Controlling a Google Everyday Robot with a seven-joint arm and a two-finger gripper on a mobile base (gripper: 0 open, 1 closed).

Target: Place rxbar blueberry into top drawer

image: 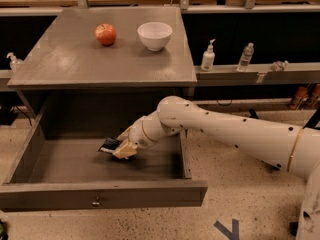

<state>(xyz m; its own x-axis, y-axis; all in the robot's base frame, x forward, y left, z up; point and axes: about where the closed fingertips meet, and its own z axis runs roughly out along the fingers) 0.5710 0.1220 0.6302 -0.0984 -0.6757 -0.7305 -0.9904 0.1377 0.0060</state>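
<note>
The gripper (121, 147) hangs inside the open drawer (100, 194), low over its floor near the middle, jaws opening to let go of the bar (108, 145) at its right end. The bar looks light, flat and slick-wrapped; a grip across its flat faces suits it best.

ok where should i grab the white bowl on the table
Take the white round bowl by its rim, one finger inside and one outside, coming straight down: it stands upright and open, and the red apple sits apart from it. The hand is low inside the open grey wooden drawer, letting go of the dark navy-blue snack bar.
</note>
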